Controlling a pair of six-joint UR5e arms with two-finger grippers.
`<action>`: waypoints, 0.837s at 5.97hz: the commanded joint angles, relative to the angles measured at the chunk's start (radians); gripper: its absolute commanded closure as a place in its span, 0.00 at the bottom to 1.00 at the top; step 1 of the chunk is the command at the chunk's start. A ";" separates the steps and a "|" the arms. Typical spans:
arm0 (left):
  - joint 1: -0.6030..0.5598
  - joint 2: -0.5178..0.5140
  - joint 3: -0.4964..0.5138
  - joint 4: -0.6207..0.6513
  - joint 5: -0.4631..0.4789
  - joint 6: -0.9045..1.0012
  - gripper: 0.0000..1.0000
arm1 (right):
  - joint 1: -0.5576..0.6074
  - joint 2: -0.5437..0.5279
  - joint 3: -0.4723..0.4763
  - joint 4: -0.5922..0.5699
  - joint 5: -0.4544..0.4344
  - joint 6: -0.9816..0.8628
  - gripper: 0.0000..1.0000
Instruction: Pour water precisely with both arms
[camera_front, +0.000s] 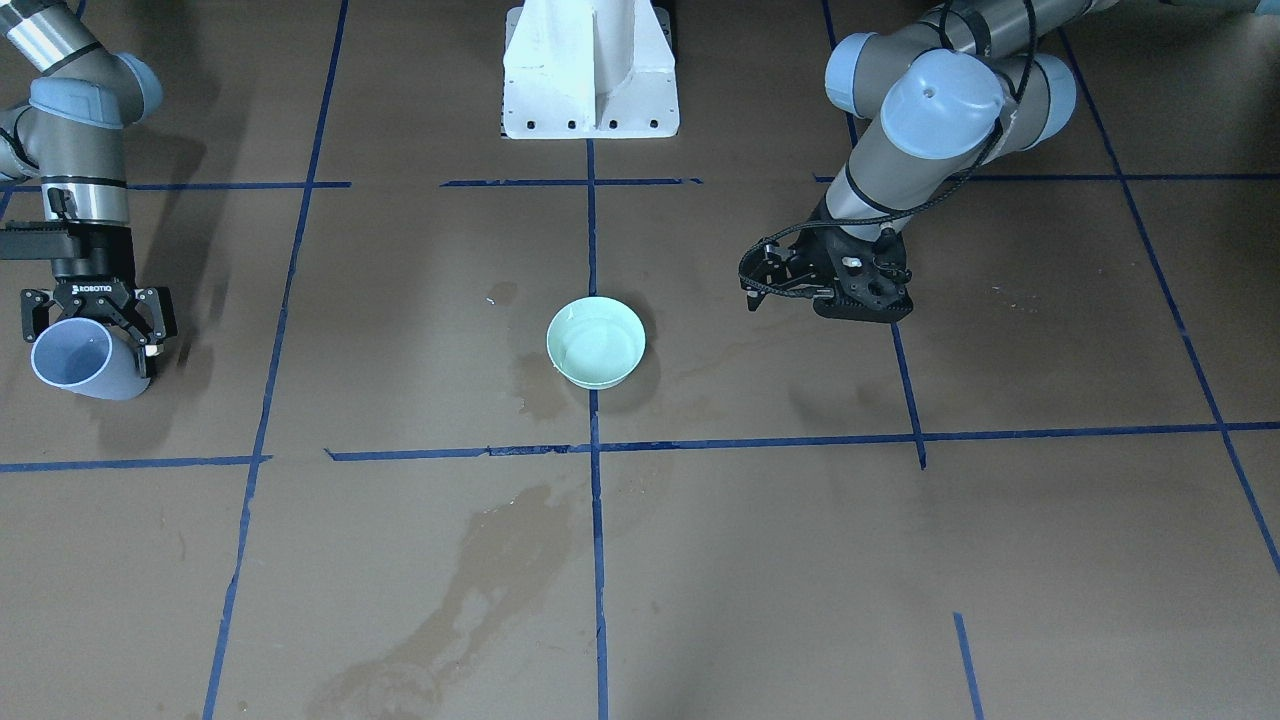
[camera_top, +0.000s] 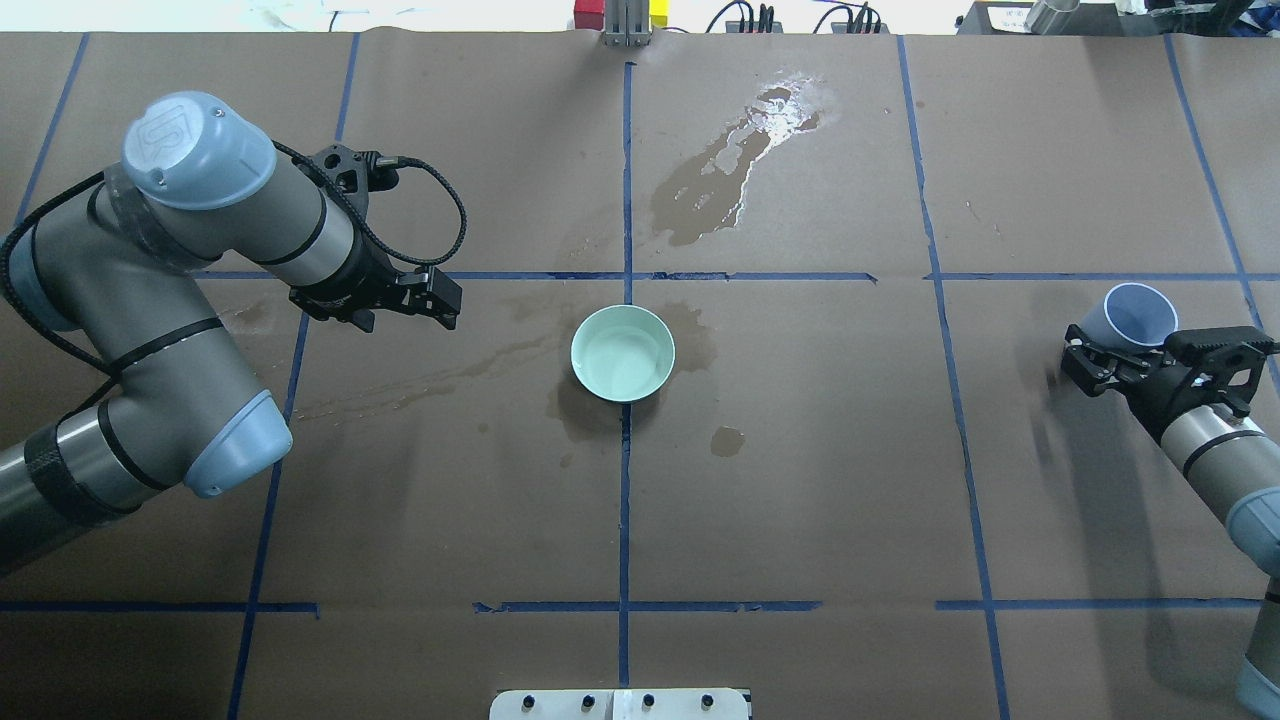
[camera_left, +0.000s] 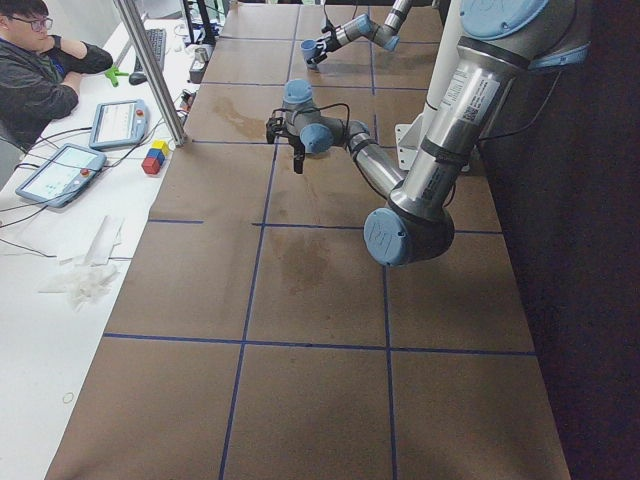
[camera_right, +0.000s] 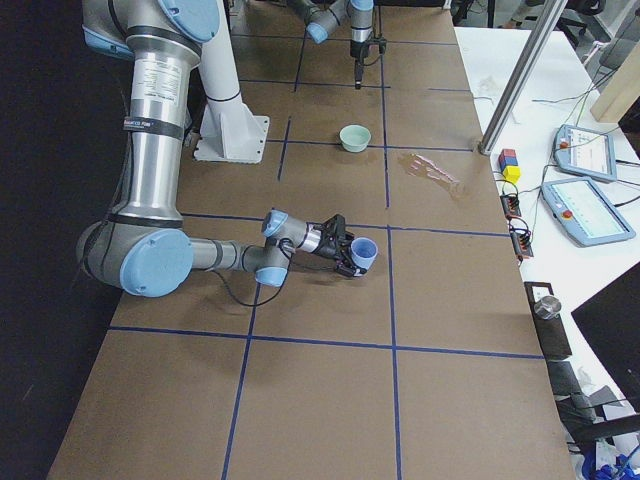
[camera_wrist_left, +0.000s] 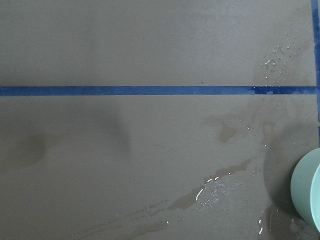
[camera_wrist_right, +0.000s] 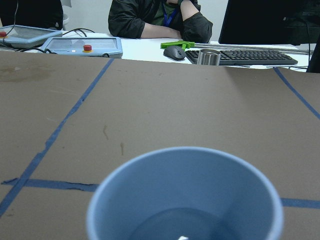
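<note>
My right gripper (camera_front: 95, 343) is starting to close, still open, around a pale blue cup (camera_front: 85, 362) at the table's right end, tilted with its mouth toward the far edge. It also shows in the overhead view (camera_top: 1140, 312). The right wrist view looks into the cup (camera_wrist_right: 185, 195), with a faint glint low inside. A mint-green bowl (camera_front: 552, 340) stands at the table's centre, with water (camera_front: 598, 348) showing as a sheen in it. My left gripper (camera_front: 750, 285) hangs over bare paper left of the bowl (camera_top: 577, 352), holding nothing. It is open.
Spilled water darkens the brown paper: a large puddle (camera_top: 730, 170) beyond the bowl and streaks (camera_wrist_left: 210, 192) between my left gripper and the bowl. The white pedestal (camera_front: 590, 70) stands at the robot's side. Operators' desk with tablets (camera_right: 585, 205) and a metal post (camera_right: 520, 75) lies past the far edge.
</note>
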 joint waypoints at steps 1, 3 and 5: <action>0.000 0.000 0.000 -0.002 0.000 0.000 0.00 | 0.004 0.009 -0.007 0.002 0.001 0.002 0.58; 0.000 0.000 0.000 -0.002 0.000 0.002 0.00 | 0.007 0.005 0.004 0.042 -0.016 -0.004 0.94; 0.000 0.000 0.000 -0.003 0.000 0.000 0.00 | 0.035 0.009 0.086 0.043 -0.012 -0.120 0.98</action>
